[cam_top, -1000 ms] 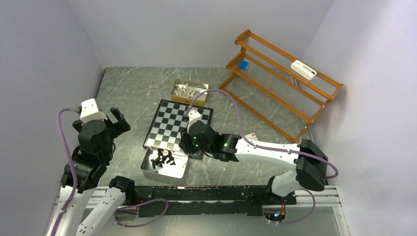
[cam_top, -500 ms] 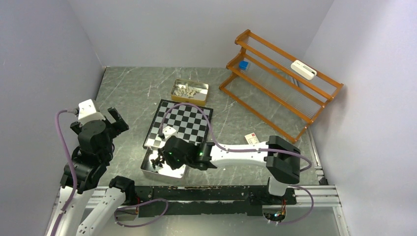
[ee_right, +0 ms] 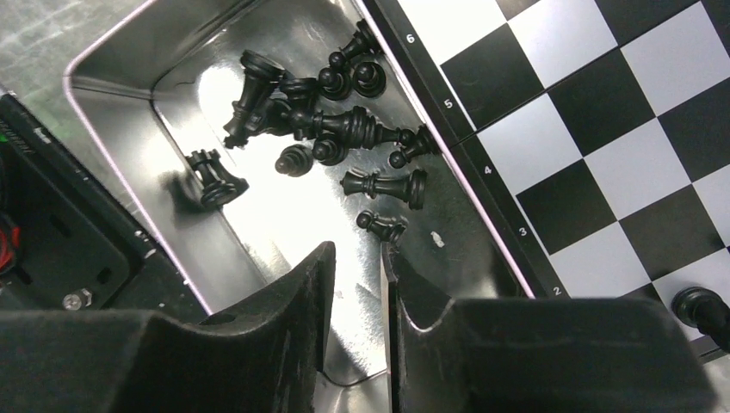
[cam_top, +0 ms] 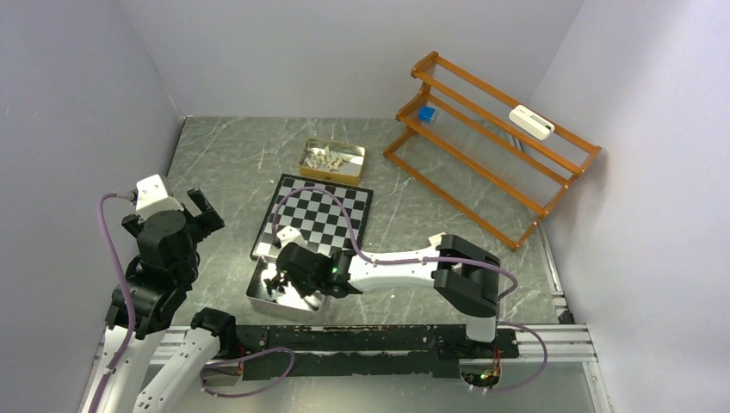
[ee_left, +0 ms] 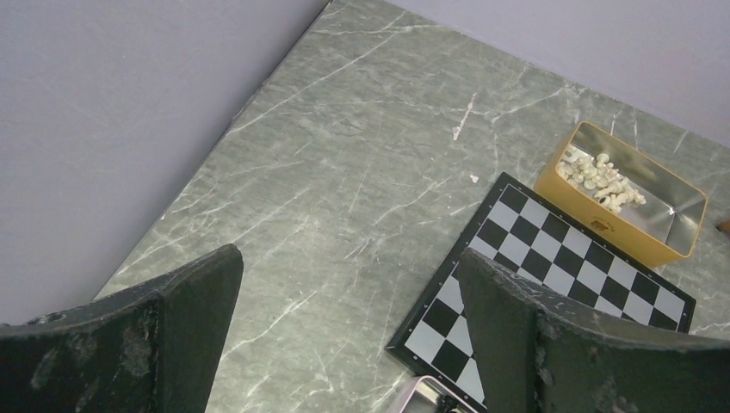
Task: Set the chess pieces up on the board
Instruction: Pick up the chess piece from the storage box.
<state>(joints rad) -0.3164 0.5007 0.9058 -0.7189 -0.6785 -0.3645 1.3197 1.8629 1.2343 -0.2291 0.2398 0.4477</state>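
The chequered board point(cam_top: 320, 217) lies mid-table and also shows in the left wrist view point(ee_left: 551, 258) and the right wrist view point(ee_right: 603, 112). Several black chess pieces point(ee_right: 344, 125) lie heaped in a silver tray point(ee_right: 112, 112) at the board's near edge point(cam_top: 258, 297). One black piece point(ee_right: 699, 307) stands on the board's near corner. Cream-white pieces point(ee_left: 603, 176) lie in a gold tin point(cam_top: 330, 159) behind the board. My right gripper point(ee_right: 355, 258) hovers over the silver tray, jaws narrowly apart and empty. My left gripper point(ee_left: 349, 327) is wide open and empty, raised left of the board.
An orange wire rack point(cam_top: 491, 146) stands at the back right with a white object point(cam_top: 529, 121) and a blue block point(cam_top: 425, 113) on it. Grey walls close in the left, back and right sides.
My right arm has swung left from the board's near edge to over the silver tray of black pieces. The left arm has barely moved.
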